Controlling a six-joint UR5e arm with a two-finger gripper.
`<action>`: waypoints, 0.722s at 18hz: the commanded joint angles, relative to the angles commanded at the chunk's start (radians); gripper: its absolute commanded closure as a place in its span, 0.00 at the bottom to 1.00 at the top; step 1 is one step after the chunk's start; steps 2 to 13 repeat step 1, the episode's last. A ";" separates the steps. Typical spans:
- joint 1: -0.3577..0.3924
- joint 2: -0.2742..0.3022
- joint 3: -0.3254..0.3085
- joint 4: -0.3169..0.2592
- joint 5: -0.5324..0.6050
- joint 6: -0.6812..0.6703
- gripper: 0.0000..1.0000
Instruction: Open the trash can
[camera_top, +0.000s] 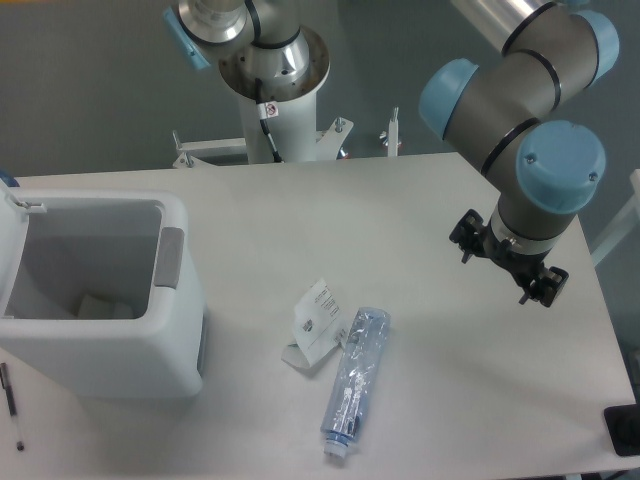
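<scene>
Gripper (508, 268) hangs over the right part of the table (420, 200), fingers spread apart, nothing between them and nothing touched. Trash can (100, 300) sits at the table's left edge, well apart from the gripper, its top open; lid swung up at the far left, interior visible with pale contents at the bottom. Grey push-button tab (171, 257) on the rim facing right. Clear plastic bottle (355, 380) lies on its side near table centre, a crumpled paper label (317, 322) just beside it. Pen (10, 400) at the left edge.
</scene>
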 joint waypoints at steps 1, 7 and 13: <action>0.003 0.002 0.000 0.000 -0.002 0.000 0.00; 0.003 0.002 0.000 0.000 -0.002 0.000 0.00; 0.003 0.002 0.000 0.000 -0.002 0.000 0.00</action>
